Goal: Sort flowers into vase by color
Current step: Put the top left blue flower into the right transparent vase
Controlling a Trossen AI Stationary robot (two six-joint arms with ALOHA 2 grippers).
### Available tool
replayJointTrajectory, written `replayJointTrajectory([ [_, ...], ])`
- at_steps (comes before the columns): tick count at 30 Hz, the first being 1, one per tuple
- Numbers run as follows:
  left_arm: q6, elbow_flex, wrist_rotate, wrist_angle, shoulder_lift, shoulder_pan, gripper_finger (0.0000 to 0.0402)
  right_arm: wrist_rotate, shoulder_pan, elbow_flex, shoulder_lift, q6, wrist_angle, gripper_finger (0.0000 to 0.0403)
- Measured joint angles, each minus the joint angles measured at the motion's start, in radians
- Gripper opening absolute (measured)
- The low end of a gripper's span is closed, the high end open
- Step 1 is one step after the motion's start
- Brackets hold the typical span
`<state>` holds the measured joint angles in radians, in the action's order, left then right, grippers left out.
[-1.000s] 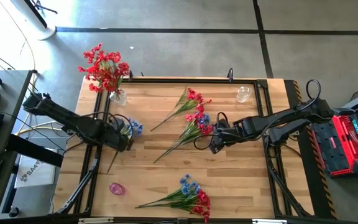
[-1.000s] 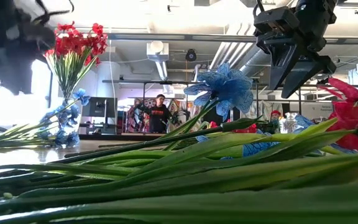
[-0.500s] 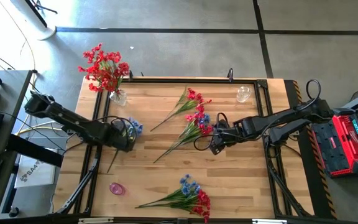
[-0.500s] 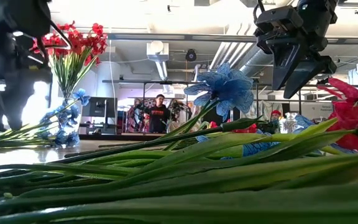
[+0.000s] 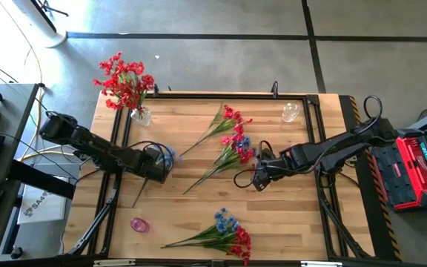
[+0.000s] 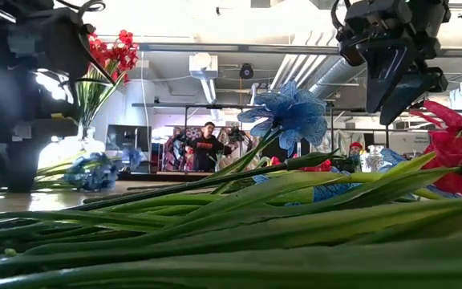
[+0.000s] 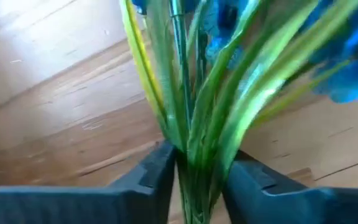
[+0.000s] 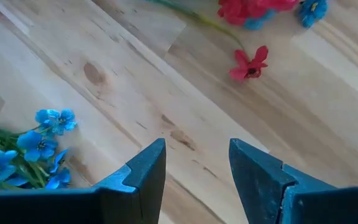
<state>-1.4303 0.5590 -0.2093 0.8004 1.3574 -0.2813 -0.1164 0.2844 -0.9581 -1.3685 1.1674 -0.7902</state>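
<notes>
Shifted rightward from the vase of red flowers (image 5: 127,87): left gripper (image 7: 196,180), jaws clamped on blue flowers' (image 7: 353,74) green stems (image 7: 197,124) low over the wooden surface (image 5: 199,200). Farther right of the vase, right gripper (image 8: 194,168), jaws apart, empty, beside loose mixed sprays (image 5: 232,148).

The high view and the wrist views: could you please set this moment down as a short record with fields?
left pincer: closed around the green stems of a blue spray, left part of the table
right pincer: open, empty, above bare wood mid-table
vase: far left corner, holds red flowers
loose flowers: mixed sprays mid-table, mixed bunch at the near edge
</notes>
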Motion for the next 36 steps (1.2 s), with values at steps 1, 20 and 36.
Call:
replayJointTrajectory([
  [1, -0.002, 0.007, 0.003, 0.001, 0.001, 0.000, 0.0080, -0.004, 0.009, 0.000, 0.000, 0.011, 0.000, 0.0165],
  [20, 0.706, 0.252, -0.143, -0.704, -0.185, 0.000, 0.0009, 0.010, -0.010, 0.000, 0.000, -0.483, 0.770, 0.0165],
  [36, 0.899, 0.251, -0.103, -1.112, -0.026, 0.050, 0.0008, 0.113, -0.179, 0.000, 0.000, -0.692, 0.994, 0.0166],
])
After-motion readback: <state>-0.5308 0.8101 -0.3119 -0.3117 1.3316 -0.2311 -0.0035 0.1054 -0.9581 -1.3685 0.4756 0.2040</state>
